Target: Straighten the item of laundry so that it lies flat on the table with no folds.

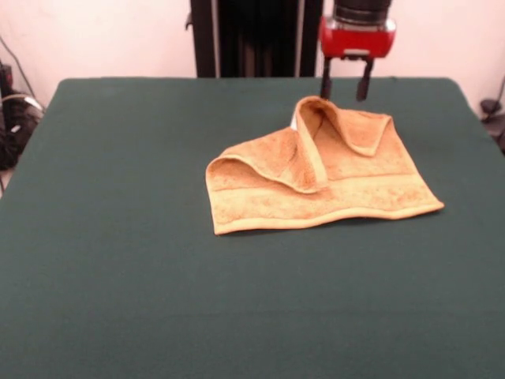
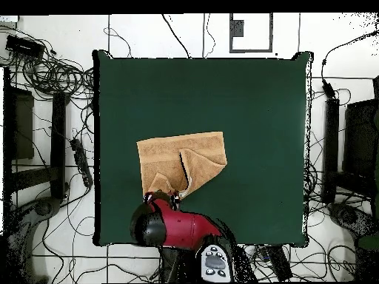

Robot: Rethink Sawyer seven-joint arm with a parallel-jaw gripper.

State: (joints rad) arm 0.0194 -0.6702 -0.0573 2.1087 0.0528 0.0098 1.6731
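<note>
the towel [image 1: 316, 174] [image 2: 182, 163] lies on the table [image 1: 118, 276] [image 2: 259, 111] just below the jaws, its far corner folded up into a raised peak and another flap doubled over the middle. the gripper [image 1: 345, 88] [image 2: 164, 195] hangs right above that peak, fingers [image 1: 325, 83] apart and empty.

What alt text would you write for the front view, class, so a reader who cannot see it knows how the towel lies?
An orange-tan towel lies partly folded on a dark green table, its far part doubled forward over the flat near part in raised flaps. The robot's red gripper hangs open just above the towel's far peak, fingers not touching it.
</note>
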